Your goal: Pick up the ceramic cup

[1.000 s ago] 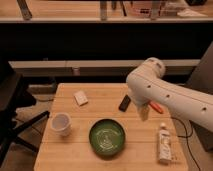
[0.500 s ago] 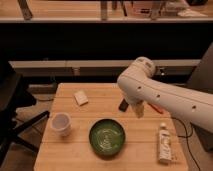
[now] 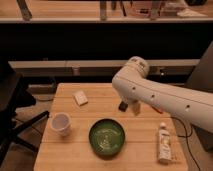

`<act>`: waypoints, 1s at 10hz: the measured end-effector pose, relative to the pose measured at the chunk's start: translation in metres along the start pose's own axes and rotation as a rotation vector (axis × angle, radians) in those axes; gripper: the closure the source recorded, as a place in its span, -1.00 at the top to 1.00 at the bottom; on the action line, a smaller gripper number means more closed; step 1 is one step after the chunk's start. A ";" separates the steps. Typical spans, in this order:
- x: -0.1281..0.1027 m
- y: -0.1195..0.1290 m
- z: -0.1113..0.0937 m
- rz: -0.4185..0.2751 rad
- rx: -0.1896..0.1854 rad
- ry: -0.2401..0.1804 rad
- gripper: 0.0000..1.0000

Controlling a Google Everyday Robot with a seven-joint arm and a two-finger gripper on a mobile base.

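Note:
The ceramic cup (image 3: 60, 123) is a small plain white cup standing upright on the left side of the wooden table (image 3: 75, 155). The white arm reaches in from the right, its elbow above the table's back middle. My gripper (image 3: 129, 106) hangs below the arm near the table's centre right, well to the right of the cup and above and right of the green bowl (image 3: 107, 137). It holds nothing that I can see.
A dark green patterned bowl sits at the table's front middle. A small pale block (image 3: 80, 97) lies at the back left. A white bottle (image 3: 164, 143) lies at the front right. A dark chair (image 3: 12, 107) stands left of the table.
The arm has swung leftward over the table, bringing the gripper closer to the table's middle. The cup, bowl, block and bottle have not moved.

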 end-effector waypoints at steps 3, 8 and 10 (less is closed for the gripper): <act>-0.008 -0.009 -0.002 -0.050 0.020 0.015 0.60; -0.012 -0.019 -0.003 -0.097 0.044 0.009 0.60; -0.017 -0.022 -0.004 -0.118 0.053 0.005 0.60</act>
